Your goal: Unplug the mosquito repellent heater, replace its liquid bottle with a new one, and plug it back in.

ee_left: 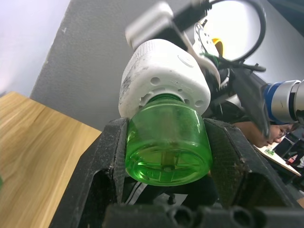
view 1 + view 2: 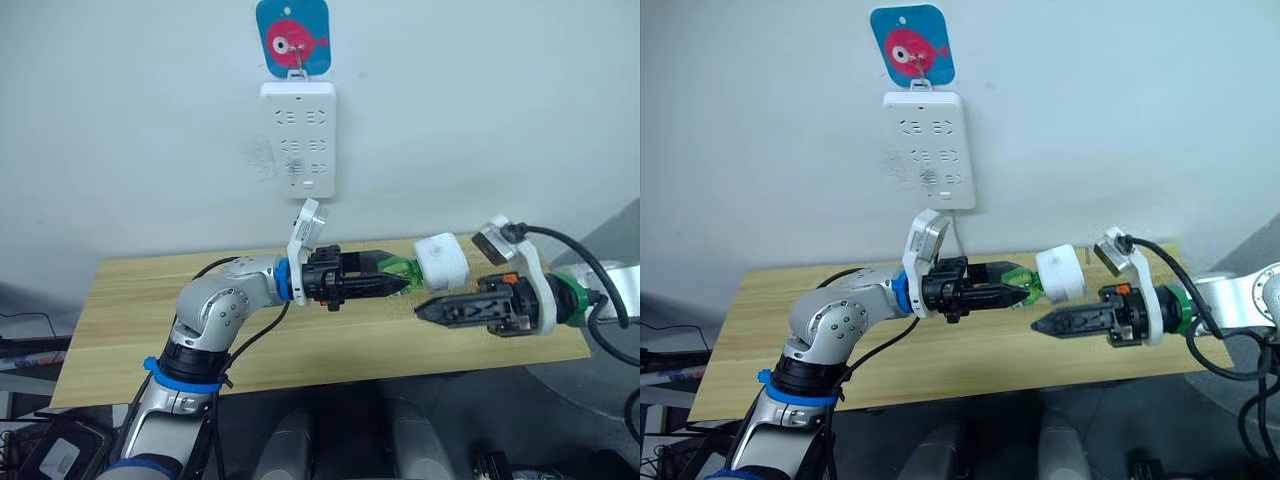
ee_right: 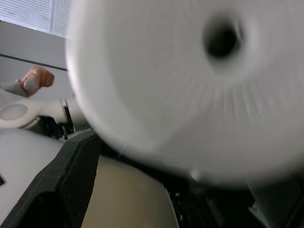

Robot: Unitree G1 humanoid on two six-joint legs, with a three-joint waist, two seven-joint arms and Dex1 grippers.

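Heater (image 1: 164,76) apparently on gripped bottle (image 1: 166,145).

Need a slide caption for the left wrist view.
Left end effector clamps the green liquid bottle, screwed into the white heater.

I see the white round mosquito repellent heater (image 2: 441,261) centre-right of the frame, unplugged, with its green liquid bottle (image 1: 167,145) attached.

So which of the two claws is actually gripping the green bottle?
The left gripper: its black fingers clamp both sides of the green bottle, still attached to the white heater. The right gripper sits just beneath the heater, not on the bottle.
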